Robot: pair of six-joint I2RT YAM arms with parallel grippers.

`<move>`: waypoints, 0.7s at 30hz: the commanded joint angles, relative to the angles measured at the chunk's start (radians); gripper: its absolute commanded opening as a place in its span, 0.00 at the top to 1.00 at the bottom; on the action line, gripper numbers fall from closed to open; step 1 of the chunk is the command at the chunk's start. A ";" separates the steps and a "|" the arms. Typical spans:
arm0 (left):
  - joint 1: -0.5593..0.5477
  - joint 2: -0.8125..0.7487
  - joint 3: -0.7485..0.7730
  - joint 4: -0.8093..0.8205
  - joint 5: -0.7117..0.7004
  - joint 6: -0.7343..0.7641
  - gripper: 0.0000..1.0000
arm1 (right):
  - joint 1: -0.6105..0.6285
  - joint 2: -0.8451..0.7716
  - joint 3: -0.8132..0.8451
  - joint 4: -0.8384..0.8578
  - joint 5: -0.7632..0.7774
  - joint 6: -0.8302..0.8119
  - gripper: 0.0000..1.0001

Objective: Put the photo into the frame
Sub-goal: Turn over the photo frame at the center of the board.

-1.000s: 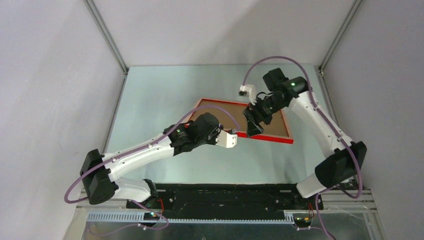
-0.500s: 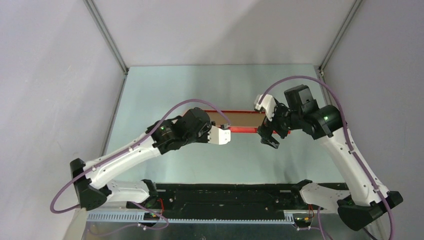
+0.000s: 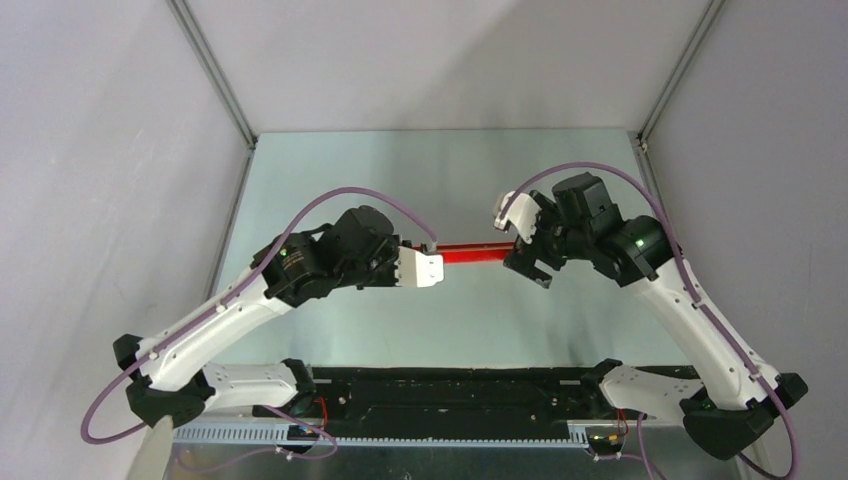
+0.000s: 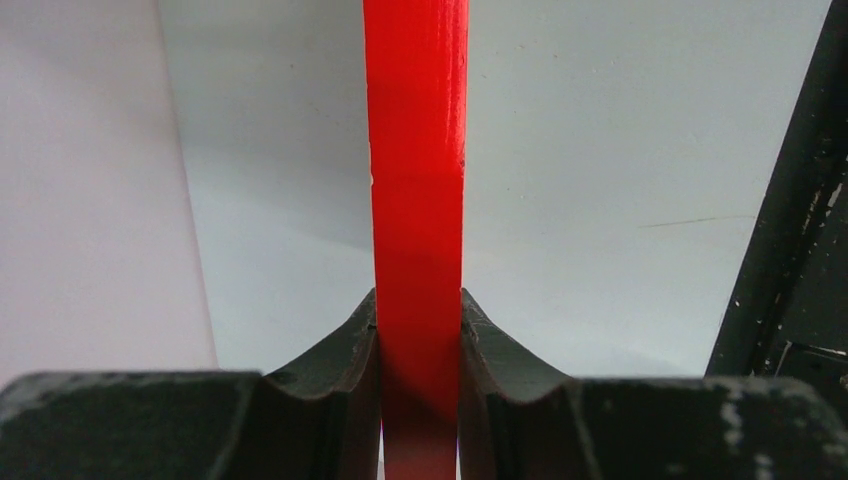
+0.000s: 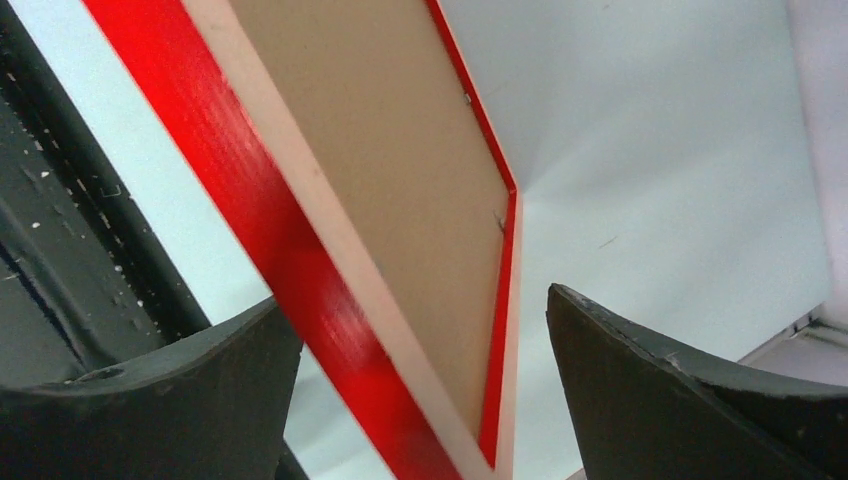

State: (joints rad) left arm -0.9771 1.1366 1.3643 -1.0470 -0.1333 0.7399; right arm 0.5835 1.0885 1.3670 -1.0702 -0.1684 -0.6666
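The pale grey-green bench (image 3: 400,170) lies beneath the frame (image 3: 475,252), which is off its surface and, in the overhead view, turned almost edge-on, so that it shows only as a thin red bar. The left arm (image 3: 230,320) reaches to the frame's left end and the right arm (image 3: 690,310) bends in at the frame's right end. From the right wrist the frame (image 5: 250,250) runs diagonally, glossy red on its outer edge with a pale strip inside that, and the brown backing board (image 5: 380,200) sits within the frame's back. The left gripper (image 3: 438,258) is clenched on the frame: in the left wrist view its dark fingers (image 4: 355,350) press against both faces of the red edge (image 4: 415,200). The right gripper (image 3: 527,265) is released, its fingers (image 5: 640,360) spread wide, with the frame's corner showing between them; whether either finger touches the frame cannot be told.
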 commanded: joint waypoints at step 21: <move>0.141 -0.023 0.039 0.027 0.074 0.039 0.97 | 0.140 0.131 0.115 -0.046 0.032 -0.066 0.98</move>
State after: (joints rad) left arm -0.8490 1.1294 1.3659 -1.0756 -0.0483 0.8207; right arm 0.7311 1.2037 1.4128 -1.1316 -0.1368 -0.8669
